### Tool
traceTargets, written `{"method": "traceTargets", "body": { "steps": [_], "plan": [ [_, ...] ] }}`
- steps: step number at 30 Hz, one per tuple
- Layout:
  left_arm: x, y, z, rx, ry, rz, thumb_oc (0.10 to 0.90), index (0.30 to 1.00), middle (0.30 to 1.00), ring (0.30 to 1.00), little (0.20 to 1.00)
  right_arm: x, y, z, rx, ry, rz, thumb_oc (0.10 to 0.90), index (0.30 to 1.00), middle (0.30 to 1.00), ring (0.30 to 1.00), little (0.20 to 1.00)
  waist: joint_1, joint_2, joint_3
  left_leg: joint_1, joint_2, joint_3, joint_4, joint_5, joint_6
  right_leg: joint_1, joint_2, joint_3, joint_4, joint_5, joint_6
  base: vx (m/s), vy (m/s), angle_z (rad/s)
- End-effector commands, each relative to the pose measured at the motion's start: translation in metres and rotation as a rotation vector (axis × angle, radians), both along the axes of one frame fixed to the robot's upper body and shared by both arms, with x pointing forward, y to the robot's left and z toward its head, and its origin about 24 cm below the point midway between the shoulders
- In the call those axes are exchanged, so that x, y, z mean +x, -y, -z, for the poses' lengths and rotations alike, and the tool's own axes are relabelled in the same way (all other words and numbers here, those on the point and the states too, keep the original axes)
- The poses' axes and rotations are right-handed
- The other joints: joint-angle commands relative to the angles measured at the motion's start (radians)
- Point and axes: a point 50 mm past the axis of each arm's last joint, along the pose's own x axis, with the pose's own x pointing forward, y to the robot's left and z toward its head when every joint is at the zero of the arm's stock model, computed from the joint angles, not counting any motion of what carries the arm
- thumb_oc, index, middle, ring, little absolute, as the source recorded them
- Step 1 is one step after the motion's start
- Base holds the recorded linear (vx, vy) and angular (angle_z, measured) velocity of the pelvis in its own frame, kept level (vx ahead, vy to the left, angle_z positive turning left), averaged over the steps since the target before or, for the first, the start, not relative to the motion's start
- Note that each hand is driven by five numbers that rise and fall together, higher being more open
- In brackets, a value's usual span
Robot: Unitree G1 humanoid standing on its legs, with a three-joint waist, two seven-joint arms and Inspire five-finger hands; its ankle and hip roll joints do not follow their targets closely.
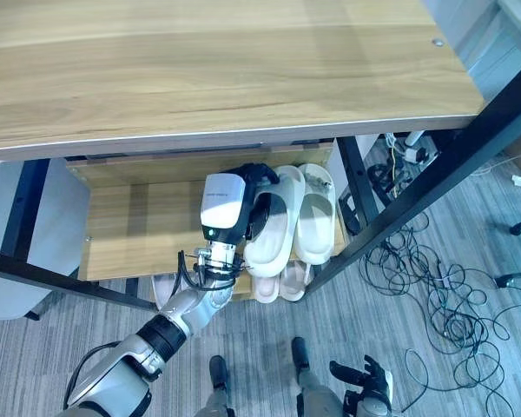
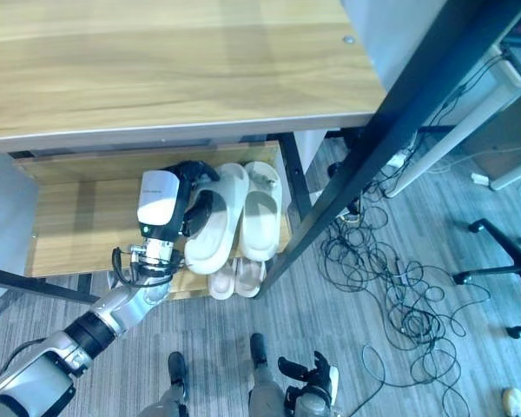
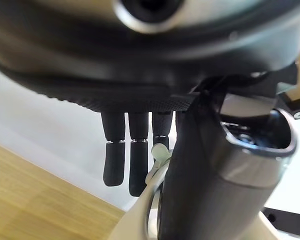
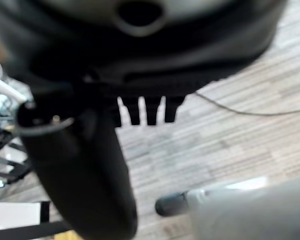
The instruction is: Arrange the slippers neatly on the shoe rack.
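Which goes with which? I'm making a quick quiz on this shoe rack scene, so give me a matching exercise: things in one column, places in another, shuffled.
Things:
1. left hand
2. right-side cream slipper
3. pinkish slippers
4. right hand

Places:
A. on the shelf below the cream pair
B. low over the floor, away from the rack
C. on the left-side cream slipper
D. lying at the wooden shelf's right end

Pairs: 1-C, 2-D, 3-A, 4-B

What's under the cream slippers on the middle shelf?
Below the cream slippers, a pinkish pair pokes out on a lower level; only their front ends show, the rest covered by the shelf.
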Motion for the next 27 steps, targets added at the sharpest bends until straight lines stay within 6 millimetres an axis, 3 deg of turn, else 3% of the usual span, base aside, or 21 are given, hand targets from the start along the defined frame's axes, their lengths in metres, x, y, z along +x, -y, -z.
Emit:
{"method": "traceTargets", "body": {
  "steps": [1, 9, 26, 27],
  "plan": [
    [0.015, 0.012, -0.083, -0.036, 0.337, 0.045, 0.4, 0.3, 0.3, 0.3, 0.3, 0.014, 0.009, -0.01, -0.073, 0.07, -0.025, 0.8, 0.9, 0.9, 0.9, 0.9, 0.016, -0.005, 0.057, 0.019, -0.008, -0.006, 0.004, -0.114, 0.013, 0.045, -0.027, -0.041, 0.005, -0.092, 0.066, 0.0, 0.0, 0.0],
    [0.016, 0.013, -0.093, 0.041, 0.373, 0.048, 0.4, 0.3, 0.3, 0.3, 0.3, 0.015, 0.009, -0.011, -0.082, 0.081, -0.037, 0.8, 0.9, 0.9, 0.9, 0.9, 0.015, -0.002, 0.062, 0.015, -0.01, -0.008, 0.004, -0.117, 0.014, 0.039, -0.029, -0.042, 0.005, -0.09, 0.068, 0.0, 0.0, 0.0],
    [0.017, 0.017, -0.094, 0.045, 0.348, 0.065, 0.4, 0.3, 0.3, 0.3, 0.3, 0.018, 0.007, -0.012, -0.08, 0.086, -0.038, 0.8, 0.9, 0.9, 0.9, 0.9, 0.016, -0.007, 0.072, 0.012, -0.01, -0.008, 0.004, -0.117, 0.015, 0.035, -0.028, -0.042, 0.006, -0.09, 0.067, 0.0, 0.0, 0.0],
    [0.02, 0.017, -0.092, 0.05, 0.308, 0.039, 0.8, 0.9, 0.9, 0.9, 0.9, 0.02, 0.005, -0.012, -0.069, 0.092, -0.037, 0.8, 0.9, 0.9, 0.9, 0.9, 0.018, -0.008, 0.071, 0.018, -0.011, -0.011, 0.004, -0.12, 0.017, 0.04, -0.027, -0.043, 0.008, -0.094, 0.065, 0.0, 0.0, 0.0]
  ]
}}
